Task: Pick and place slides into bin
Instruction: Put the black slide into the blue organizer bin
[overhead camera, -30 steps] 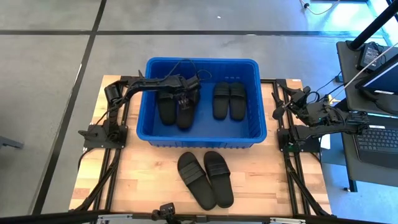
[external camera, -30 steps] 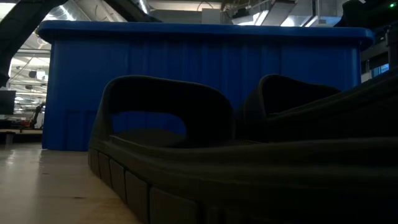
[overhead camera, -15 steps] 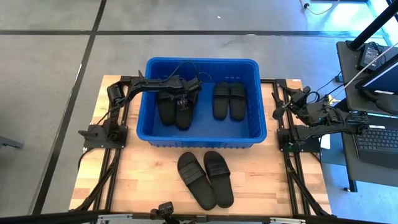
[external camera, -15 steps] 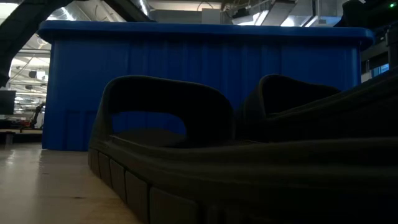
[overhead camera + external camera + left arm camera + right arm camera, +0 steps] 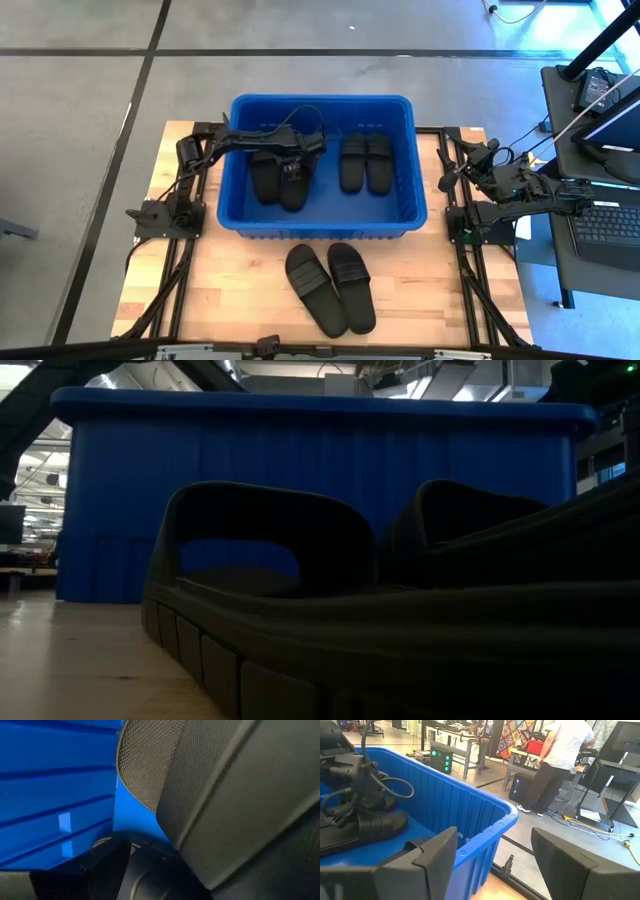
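The blue bin [image 5: 325,226] stands at the table's far middle and fills the low view [image 5: 300,470]. Two black slides [image 5: 364,162] lie side by side, soles down, in its right half. Two more [image 5: 266,172] lie in its left half. My left gripper [image 5: 296,160] is down inside the bin on the right slide [image 5: 293,185] of that left pair. The left wrist view shows that slide's strap [image 5: 230,800] very close. Two slides [image 5: 330,288] lie on the table in front of the bin [image 5: 260,560]. My right gripper [image 5: 447,178] is open and empty at the table's right edge [image 5: 492,862].
The arms' black frames [image 5: 165,215] stand at both table sides. Bare wood [image 5: 230,285] lies left and right of the two slides on the table. A desk with a laptop [image 5: 600,220] stands right of the table. A person [image 5: 565,750] stands in the room beyond.
The bin has slid a little toward the table's left edge, carrying its slides along. My left gripper has gone the same way, staying down in the bin at the left pair.
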Controlling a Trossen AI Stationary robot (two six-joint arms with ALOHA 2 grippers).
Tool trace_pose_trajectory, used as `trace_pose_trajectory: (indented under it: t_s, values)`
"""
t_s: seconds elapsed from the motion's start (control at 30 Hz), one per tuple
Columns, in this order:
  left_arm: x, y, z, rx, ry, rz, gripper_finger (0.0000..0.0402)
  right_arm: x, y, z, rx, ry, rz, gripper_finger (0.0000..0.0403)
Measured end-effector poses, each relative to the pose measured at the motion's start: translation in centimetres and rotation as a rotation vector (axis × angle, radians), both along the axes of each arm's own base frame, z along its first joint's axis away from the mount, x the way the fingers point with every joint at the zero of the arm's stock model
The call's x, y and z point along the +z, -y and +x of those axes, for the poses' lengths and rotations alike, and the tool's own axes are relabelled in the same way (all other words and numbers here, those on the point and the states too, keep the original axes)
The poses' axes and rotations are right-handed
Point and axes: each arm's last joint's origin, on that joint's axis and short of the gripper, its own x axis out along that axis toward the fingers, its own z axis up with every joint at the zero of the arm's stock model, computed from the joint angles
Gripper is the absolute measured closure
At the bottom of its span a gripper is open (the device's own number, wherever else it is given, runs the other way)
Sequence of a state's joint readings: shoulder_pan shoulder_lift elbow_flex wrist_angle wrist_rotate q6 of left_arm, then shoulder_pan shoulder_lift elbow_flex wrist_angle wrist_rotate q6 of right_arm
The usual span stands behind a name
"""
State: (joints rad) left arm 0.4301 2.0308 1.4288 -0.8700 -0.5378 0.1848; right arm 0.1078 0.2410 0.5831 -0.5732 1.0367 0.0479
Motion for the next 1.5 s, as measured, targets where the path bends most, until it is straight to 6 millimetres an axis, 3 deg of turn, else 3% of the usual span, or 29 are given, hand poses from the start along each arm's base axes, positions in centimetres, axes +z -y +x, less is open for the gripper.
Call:
trace_pose_trajectory:
  t_s: [0.33,0.57,0.93,1.5]
  values:
    - [0.8,1.9,0.0,-0.055,-0.098,-0.054,0.0099,0.0,0.0,0.0,0.000,0.000,0.000,0.0147]
    - [2.9,2.0,1.0,-0.069,0.017,-0.232,0.0099,0.0,0.0,0.0,0.000,-0.001,0.000,0.0147]
    - [4.6,1.6,0.6,-0.091,-0.017,-0.327,0.0099,0.0,0.0,0.0,0.000,-0.001,-0.001,0.0147]
    - [5.2,1.3,-0.9,-0.051,-0.030,-0.577,0.0099,0.0,0.0,0.0,0.000,-0.002,-0.002,0.0147]
